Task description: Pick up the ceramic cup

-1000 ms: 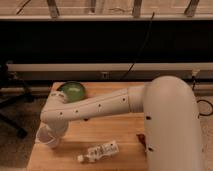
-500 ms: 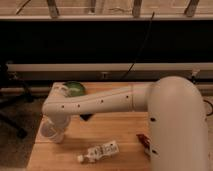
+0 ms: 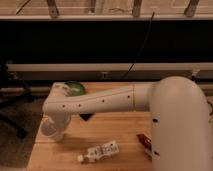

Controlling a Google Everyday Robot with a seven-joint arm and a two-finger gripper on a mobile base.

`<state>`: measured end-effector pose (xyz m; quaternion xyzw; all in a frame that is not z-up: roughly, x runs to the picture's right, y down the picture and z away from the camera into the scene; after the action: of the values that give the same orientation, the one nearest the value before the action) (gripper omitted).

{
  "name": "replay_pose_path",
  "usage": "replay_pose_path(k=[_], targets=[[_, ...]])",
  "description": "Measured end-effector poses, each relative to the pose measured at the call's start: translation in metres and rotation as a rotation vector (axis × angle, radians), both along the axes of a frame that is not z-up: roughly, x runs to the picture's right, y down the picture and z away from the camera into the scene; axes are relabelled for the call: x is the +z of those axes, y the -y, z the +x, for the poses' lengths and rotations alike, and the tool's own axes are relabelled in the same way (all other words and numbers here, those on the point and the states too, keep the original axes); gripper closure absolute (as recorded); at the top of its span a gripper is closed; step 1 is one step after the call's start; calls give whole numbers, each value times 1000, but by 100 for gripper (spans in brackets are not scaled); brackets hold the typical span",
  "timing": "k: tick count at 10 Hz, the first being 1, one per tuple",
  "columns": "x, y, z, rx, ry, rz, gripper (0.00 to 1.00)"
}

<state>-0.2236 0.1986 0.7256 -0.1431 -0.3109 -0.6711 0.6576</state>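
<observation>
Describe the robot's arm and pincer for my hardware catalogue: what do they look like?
The arm is a thick, smooth, off-white tube with rounded joints and a row of small dark dots along its side. The pincer sits at the table's left edge, under the wrist, its shape mostly hidden. No cables show on the arm.

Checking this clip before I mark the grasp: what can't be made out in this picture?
- Gripper: camera view, at the middle of the table's left edge; the arm covers it, so its contact with the cup is not visible.
- Cup: only part of the rim shows beside the arm.
- Green bowl: mostly behind the arm.
- Bottle: label too blurred to read.
- Red item: partly behind the arm.
</observation>
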Motion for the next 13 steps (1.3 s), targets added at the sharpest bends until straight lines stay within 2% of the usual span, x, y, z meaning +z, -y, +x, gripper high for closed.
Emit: replay_pose_path(k=[13], targets=[[2,16,2,-17,31,62,84]])
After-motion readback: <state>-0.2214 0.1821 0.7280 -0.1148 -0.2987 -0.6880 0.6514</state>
